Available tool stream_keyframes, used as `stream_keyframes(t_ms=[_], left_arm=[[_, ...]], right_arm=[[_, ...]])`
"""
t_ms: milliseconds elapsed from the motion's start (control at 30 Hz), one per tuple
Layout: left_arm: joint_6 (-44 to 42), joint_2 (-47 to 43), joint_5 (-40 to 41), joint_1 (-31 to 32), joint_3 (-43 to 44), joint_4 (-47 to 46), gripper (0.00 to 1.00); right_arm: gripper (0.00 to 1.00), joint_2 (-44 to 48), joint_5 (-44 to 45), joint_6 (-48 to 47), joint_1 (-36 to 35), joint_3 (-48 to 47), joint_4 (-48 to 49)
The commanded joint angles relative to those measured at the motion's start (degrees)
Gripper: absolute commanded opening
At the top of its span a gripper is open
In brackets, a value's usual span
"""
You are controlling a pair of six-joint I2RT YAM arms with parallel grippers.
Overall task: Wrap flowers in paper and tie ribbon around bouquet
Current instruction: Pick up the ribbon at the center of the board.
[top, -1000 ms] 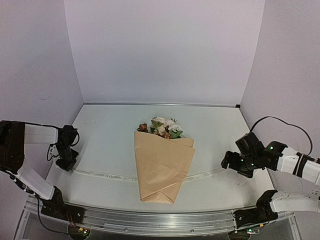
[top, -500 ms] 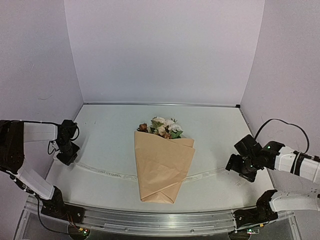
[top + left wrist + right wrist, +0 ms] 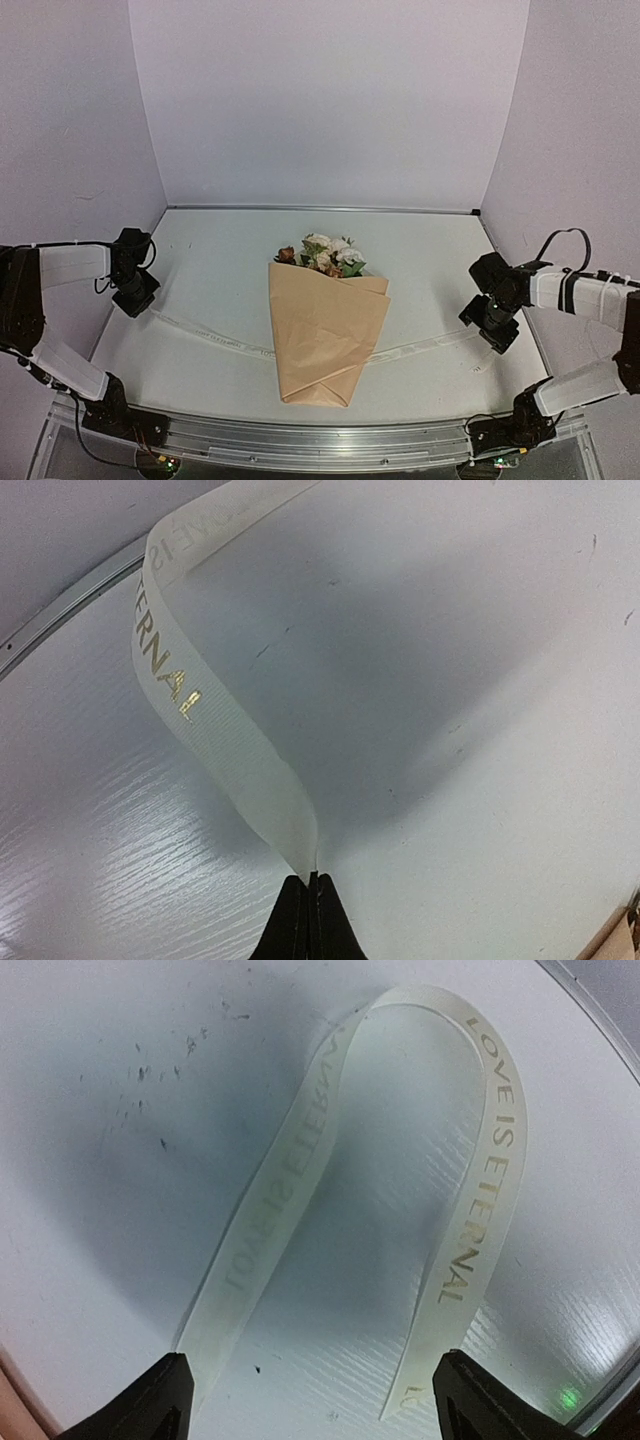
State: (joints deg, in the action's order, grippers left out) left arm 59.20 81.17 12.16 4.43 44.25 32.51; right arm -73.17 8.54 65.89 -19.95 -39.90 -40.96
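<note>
The left gripper (image 3: 308, 882), at the frame's left, is closed tight on one ribbon (image 3: 200, 715) end. The right gripper (image 3: 312, 1362) stands wide above the looped other end. The bouquet (image 3: 325, 330) lies mid-counter (image 3: 430, 260), across the ribbon.

White table (image 3: 430, 260): paper-wrapped bouquet (image 3: 325, 335) lying at centre, ribbon (image 3: 225, 342) stretched across, passing under it.
</note>
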Motion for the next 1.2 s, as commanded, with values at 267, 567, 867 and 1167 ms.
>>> stream_keyframes(t_ms=[267, 567, 867, 1167], left_arm=[[-3.89, -3.69, 0.92, -0.19, -0.68, -4.38, 0.0], [-3.61, -2.35, -0.21, -0.21, -1.28, -6.33, 0.0], [-1.82, 0.5, 0.0, -0.24, -0.99, -7.49, 0.0], [-1.26, 3.99, -1.07, -0.26, 0.65, -10.14, 0.0]], right_arm=[[0.76, -7.13, 0.89, -3.35, 11.39, 2.08, 15.98], [0.58, -13.19, -1.81, -4.7, 17.25, 3.67, 26.78], [0.0, -17.55, -5.79, -5.34, 21.03, -0.33, 27.88], [0.0, -20.14, -6.97, -6.78, 23.95, -6.84, 27.62]])
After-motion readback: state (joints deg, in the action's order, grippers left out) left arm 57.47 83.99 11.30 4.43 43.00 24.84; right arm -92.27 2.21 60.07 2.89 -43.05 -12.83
